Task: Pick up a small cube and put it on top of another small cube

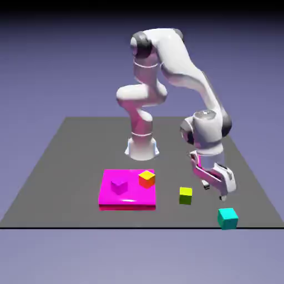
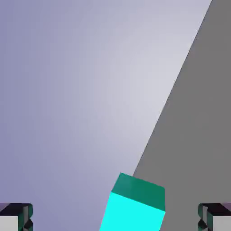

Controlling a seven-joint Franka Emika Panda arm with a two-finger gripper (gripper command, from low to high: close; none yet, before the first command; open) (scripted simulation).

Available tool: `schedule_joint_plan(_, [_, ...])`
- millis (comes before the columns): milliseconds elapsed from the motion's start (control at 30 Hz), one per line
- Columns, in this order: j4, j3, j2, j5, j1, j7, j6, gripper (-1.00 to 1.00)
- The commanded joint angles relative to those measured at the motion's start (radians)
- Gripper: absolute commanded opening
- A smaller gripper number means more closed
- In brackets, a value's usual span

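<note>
The small teal cube (image 1: 227,218) sits on the grey table right at its front edge, toward the exterior view's right. My gripper (image 1: 215,192) hangs just above and slightly behind it, tilted, jaws open and holding nothing. In the hand view the teal cube (image 2: 135,207) shows at the bottom middle, between the two grey fingertips (image 2: 16,217) in the lower corners, and touches neither. A smaller yellow-green cube (image 1: 186,195) rests on the table to the left of the teal one.
A flat magenta slab (image 1: 136,195) lies left of centre, carrying a magenta cube (image 1: 119,186) and an orange cube with a yellow top (image 1: 146,178). The table's edge (image 2: 155,131) runs diagonally through the hand view, just beside the teal cube.
</note>
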Motion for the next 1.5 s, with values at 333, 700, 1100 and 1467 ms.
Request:
schedule_joint_plan(333, [0.143, 0.015, 0.284, 0.017, 0.058, 0.197, 0.06, 0.0])
schedule_joint_plan(700, [-0.054, -0.046, -0.042, 0.02, -0.005, 0.066, -0.096, -1.0])
schedule_joint_plan(1100, [-0.433, -0.215, -0.477, 0.019, -0.113, -0.292, -0.218, -1.0])
schedule_joint_plan(1467, [-0.674, -0.243, -0.671, 0.077, -0.23, -0.548, -0.217, -1.0])
